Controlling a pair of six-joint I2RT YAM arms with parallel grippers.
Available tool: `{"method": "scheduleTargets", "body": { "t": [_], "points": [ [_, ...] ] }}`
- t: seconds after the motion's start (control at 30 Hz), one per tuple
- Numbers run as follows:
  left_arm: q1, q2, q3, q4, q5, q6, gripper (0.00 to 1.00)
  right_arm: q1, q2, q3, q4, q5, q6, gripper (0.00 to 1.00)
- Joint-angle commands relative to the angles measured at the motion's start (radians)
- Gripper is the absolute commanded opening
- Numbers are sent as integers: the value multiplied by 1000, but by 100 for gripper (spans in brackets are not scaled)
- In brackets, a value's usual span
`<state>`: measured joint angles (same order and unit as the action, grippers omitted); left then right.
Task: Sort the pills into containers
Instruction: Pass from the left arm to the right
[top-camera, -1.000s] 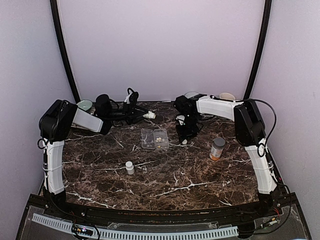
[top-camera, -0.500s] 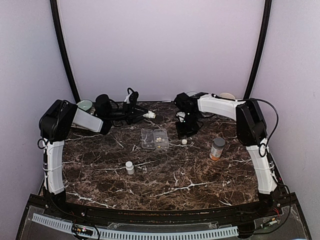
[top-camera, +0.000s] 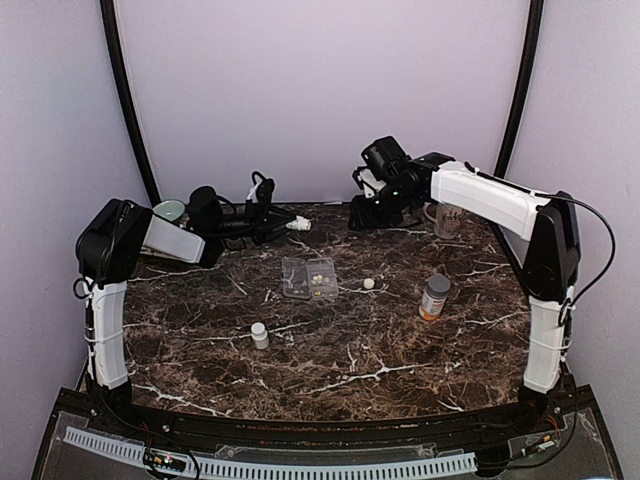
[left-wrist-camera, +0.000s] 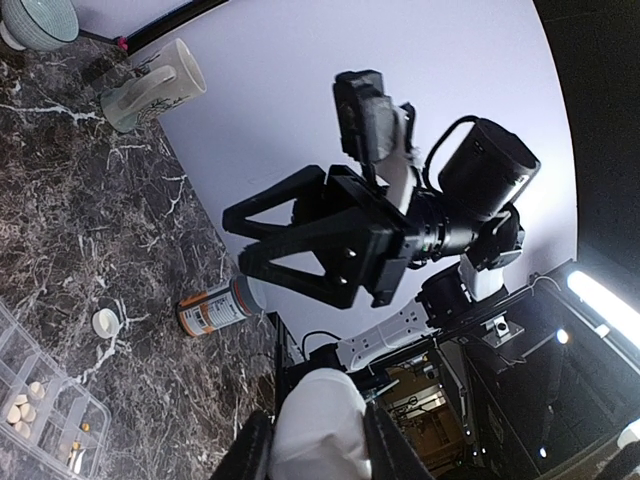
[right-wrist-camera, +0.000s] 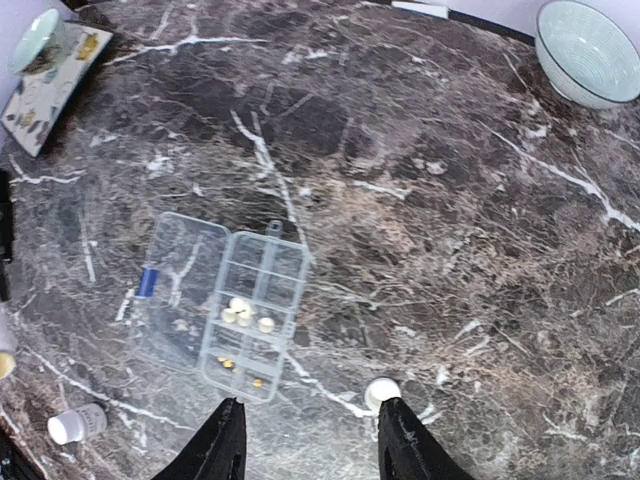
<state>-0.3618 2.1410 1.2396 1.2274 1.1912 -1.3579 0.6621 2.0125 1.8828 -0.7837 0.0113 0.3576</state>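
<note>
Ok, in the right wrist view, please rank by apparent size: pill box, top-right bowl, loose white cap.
1. pill box
2. top-right bowl, partly cut off by the frame
3. white cap

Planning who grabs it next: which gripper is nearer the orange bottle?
Right. The right gripper hangs raised behind and left of the orange bottle; the left gripper sits much farther left, past the pill box.

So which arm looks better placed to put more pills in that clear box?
Probably left: the left claw grips a small white bottle near the pill box, while the right claw hangs open and empty, raised.
</note>
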Motion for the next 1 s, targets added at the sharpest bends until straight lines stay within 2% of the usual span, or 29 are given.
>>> {"method": "scheduleTargets", "body": {
  "t": [0.0, 0.13, 0.73, 0.97],
  "points": [
    [6, -33, 2, 97, -27, -66, 0, 36, -83, -85, 179, -70, 49, 47],
    [5, -24, 13, 124, -33, -90, 0, 43, -135, -146, 296, -157, 84, 47],
    [4, -18, 43, 127, -33, -109, 0, 53, -133, -228, 613, -436, 281, 48],
    [5, -18, 41, 140, -34, -120, 0, 54, -124, -236, 617, -460, 291, 48]
  ]
}}
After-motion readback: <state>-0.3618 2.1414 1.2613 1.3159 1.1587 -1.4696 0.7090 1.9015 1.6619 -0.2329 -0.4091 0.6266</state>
